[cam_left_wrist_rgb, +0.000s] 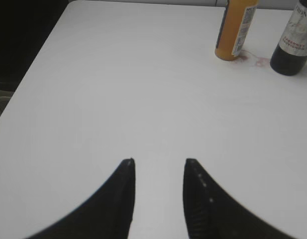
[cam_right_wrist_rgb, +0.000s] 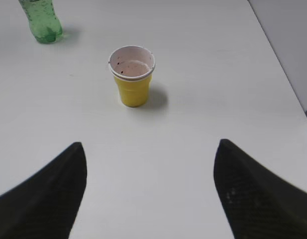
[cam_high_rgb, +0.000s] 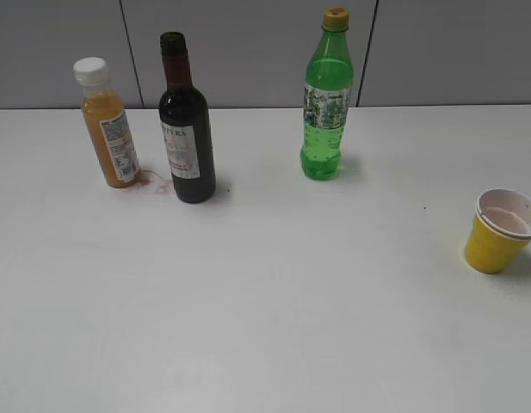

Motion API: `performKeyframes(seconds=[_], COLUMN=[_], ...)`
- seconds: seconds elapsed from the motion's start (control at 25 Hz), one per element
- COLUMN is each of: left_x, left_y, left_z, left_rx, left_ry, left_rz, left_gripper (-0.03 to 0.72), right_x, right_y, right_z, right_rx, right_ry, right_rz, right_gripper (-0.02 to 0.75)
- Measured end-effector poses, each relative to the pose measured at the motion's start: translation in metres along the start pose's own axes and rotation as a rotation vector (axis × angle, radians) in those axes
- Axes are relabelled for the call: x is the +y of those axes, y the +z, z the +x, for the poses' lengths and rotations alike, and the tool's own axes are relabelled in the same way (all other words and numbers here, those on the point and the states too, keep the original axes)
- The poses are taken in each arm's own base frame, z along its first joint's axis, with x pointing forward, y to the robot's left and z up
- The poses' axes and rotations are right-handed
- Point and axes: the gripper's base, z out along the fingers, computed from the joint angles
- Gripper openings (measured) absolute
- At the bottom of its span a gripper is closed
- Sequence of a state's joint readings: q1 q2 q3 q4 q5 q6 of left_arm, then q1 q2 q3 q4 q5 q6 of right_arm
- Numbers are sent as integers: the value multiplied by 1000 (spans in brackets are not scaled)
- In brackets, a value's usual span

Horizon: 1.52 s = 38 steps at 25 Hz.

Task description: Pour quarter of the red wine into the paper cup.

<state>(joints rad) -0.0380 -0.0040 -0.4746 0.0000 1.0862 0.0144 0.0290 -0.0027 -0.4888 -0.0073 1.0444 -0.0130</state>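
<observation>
The red wine bottle (cam_high_rgb: 187, 129), dark glass with a dark red neck and white label, stands upright and uncapped at the back left; its lower part shows in the left wrist view (cam_left_wrist_rgb: 294, 42). The yellow paper cup (cam_high_rgb: 499, 231) stands upright at the right edge, its white inside stained pink; it also shows in the right wrist view (cam_right_wrist_rgb: 132, 75). My left gripper (cam_left_wrist_rgb: 158, 162) is open and empty over bare table, well short of the bottle. My right gripper (cam_right_wrist_rgb: 151, 144) is wide open and empty, short of the cup. Neither gripper shows in the exterior view.
An orange juice bottle (cam_high_rgb: 109, 125) with a white cap stands just left of the wine, with a small pink stain (cam_high_rgb: 156, 182) between them. A green soda bottle (cam_high_rgb: 326, 99) with a yellow cap stands at back centre. The table's left edge (cam_left_wrist_rgb: 31, 74) is near.
</observation>
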Motion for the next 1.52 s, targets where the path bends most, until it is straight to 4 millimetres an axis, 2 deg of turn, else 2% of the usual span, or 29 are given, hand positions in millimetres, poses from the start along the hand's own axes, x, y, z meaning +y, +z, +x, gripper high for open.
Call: performKeyframes(seconds=[0.44,0.56,0.68,0.88,1.2,1.32,1.52], left_x=[0,0,0,0,0,0,0], left_y=[0,0,0,0,0,0,0], left_z=[0,0,0,0,0,0,0], left_rx=[0,0,0,0,0,0,0], left_ry=[0,0,0,0,0,0,0], left_rz=[0,0,0,0,0,0,0], left_gripper=[239,239,239,239,238,238,238], right_x=[0,0,1,3,1,0,1], right_y=[-1,-6,0,26,80,106,149], right_z=[-1,-13,-29,-58,-104,-112,-107], right_rx=[-10,-95,-158,-205,-368,-366,-278], right_ry=[1,1,10,49,-14,-3,10], right_rz=[0,1,-10,-47,-11,-4,-8], right_gripper=[613,614,614,614,614,610,603])
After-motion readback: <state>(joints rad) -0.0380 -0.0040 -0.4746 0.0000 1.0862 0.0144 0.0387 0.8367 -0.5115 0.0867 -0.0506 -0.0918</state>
